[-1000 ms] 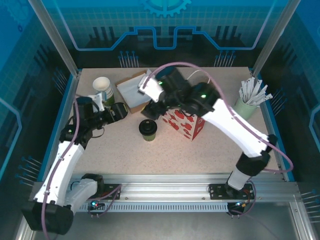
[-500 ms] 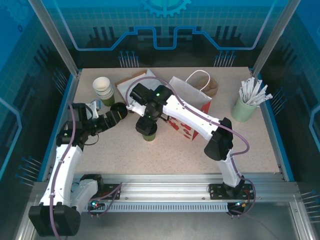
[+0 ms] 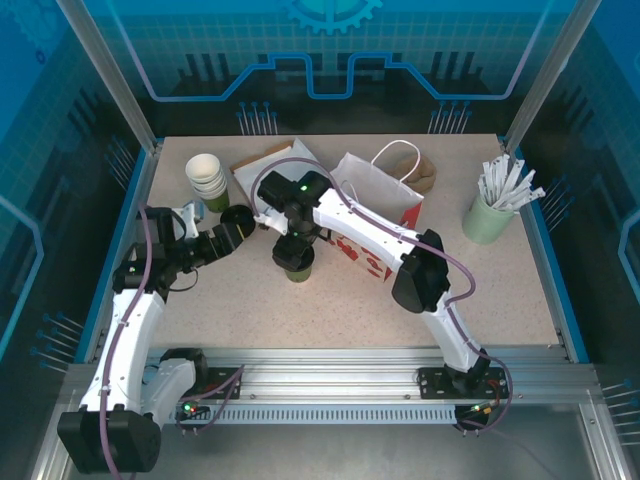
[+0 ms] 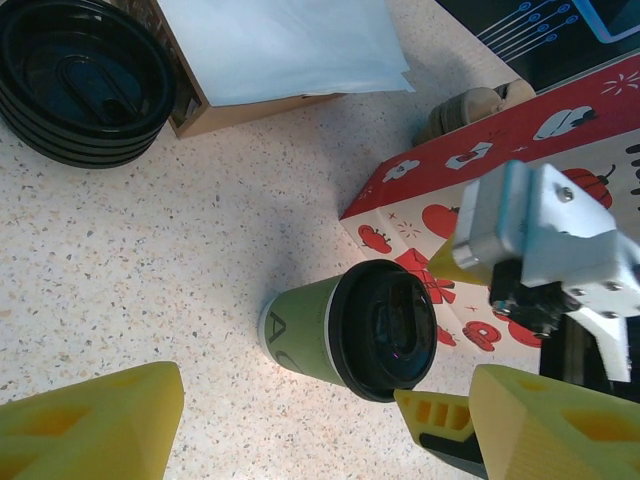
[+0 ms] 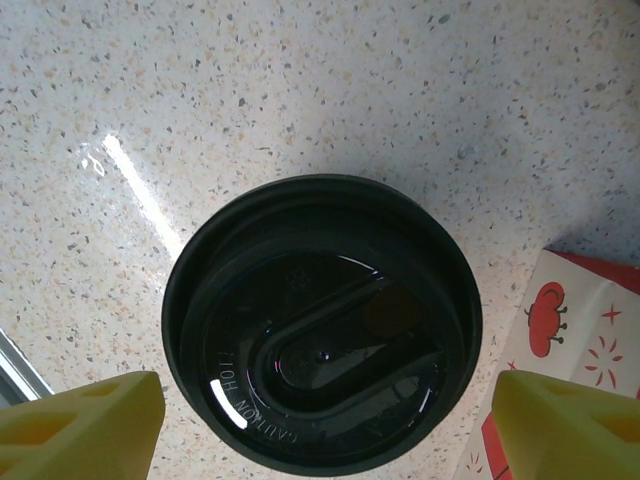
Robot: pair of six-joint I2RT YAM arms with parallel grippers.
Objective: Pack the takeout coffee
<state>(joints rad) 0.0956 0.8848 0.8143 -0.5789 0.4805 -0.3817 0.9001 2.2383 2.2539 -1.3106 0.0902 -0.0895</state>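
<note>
The right pincer (image 5: 325, 425) has come down to hang over the takeout coffee (image 5: 320, 325).
It is open, a finger either side of the cup, which stands upright on the table (image 3: 300, 315) just beside the bag; the left pincer (image 4: 320, 440) is open and empty, nearby.

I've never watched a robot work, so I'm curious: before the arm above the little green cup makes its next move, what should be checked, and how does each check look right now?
1. Right gripper open: ok, jaws stand wide.
2. Right gripper centred over the takeout coffee: ok, its black lid sits midway between the fingers.
3. Lid seated on the cup: ok.
4. Coffee standing upright: ok.
5. Left gripper out of the way: ok, open, off to one side, holding nothing.
6. Strawberry-print bag mouth open to receive the cup: cannot tell.
</note>
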